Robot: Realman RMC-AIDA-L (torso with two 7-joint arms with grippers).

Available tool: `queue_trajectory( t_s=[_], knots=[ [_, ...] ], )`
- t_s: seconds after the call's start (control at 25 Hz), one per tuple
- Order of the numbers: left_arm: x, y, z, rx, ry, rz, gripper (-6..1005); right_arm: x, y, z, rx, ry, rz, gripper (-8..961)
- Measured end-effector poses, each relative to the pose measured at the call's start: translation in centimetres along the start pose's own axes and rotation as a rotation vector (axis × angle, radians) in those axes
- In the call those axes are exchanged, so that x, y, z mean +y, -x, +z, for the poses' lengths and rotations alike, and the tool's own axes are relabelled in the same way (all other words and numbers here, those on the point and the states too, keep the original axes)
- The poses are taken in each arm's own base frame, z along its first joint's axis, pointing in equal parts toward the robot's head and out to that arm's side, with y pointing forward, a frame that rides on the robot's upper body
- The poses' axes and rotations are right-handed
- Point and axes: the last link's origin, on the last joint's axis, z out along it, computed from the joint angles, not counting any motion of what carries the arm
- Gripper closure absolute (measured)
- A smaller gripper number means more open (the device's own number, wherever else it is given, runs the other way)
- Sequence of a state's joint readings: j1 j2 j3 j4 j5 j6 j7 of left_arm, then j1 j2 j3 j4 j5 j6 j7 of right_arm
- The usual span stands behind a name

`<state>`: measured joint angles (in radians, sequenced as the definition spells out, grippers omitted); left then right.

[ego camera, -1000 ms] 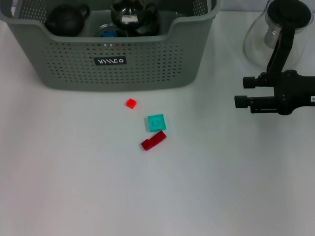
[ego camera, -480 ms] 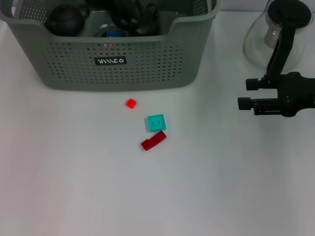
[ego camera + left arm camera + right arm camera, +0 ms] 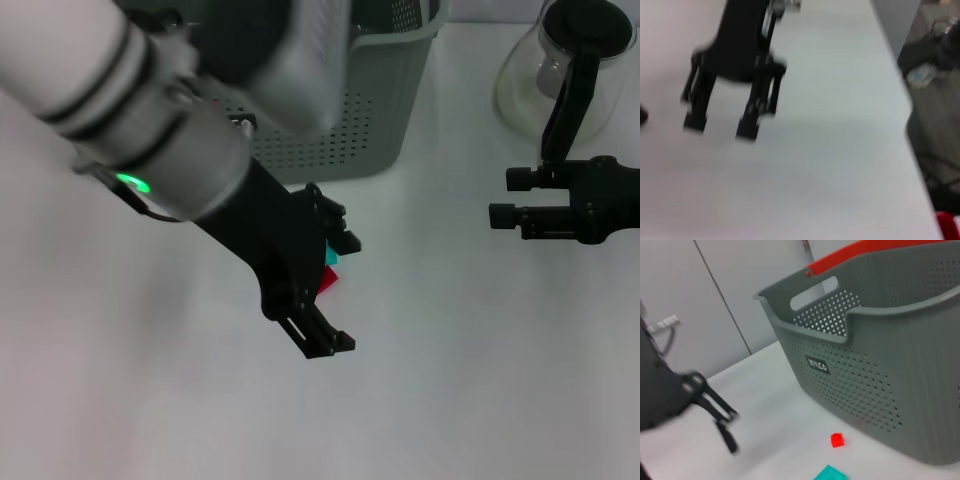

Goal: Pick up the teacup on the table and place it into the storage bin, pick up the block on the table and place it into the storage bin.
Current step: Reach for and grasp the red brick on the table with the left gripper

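Black left gripper (image 3: 335,290), fingers apart and empty, is well above the table (image 3: 480,380), apparently lined up for a block. Teal block (image 3: 329,255) and red block (image 3: 326,280) sit just behind it. Storage bin (image 3: 385,110) stands beyond. Right gripper (image 3: 498,198) is parked aside, fingers apart.

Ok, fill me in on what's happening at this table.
The left gripper is over the blocks in front of the storage bin, fingers open and holding nothing. It hides most of them in the head view; only slivers of the teal block and the dark red block show, and the small red block appears in the right wrist view. The right gripper is off to the right, near a glass pot.
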<state>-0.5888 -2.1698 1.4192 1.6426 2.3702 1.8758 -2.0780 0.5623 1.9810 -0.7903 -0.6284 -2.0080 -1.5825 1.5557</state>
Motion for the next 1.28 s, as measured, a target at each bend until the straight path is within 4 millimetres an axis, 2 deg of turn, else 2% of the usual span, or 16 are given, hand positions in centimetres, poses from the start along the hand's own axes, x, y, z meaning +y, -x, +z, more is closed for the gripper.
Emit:
queue_trajectory(
  t_s=[0.16, 0.36, 0.6, 0.8, 1.28],
  knots=[
    [-1.0, 0.4, 3.6, -0.112, -0.005, -0.055, 39, 0.0, -0.2, 0.1, 0.001, -0.001, 0.006, 208],
    [-2.4, 0.6, 6.2, -0.187, -0.023, -0.142, 41, 0.0, -0.2, 0.2, -0.001, -0.002, 0.007, 208],
    [-3.8, 1.1, 6.9, -0.230, -0.098, -0.325, 44, 0.0, -0.2, 0.3, -0.003, -0.002, 0.009, 209],
    [-4.1, 1.9, 7.1, -0.266, -0.126, -0.473, 46, 0.0, -0.2, 0.2, -0.003, -0.007, 0.009, 209],
    [-4.5, 2.6, 8.9, -0.306, -0.177, -0.545, 51, -0.2, -0.1, 0.2, -0.001, -0.013, -0.002, 208]
  ],
)
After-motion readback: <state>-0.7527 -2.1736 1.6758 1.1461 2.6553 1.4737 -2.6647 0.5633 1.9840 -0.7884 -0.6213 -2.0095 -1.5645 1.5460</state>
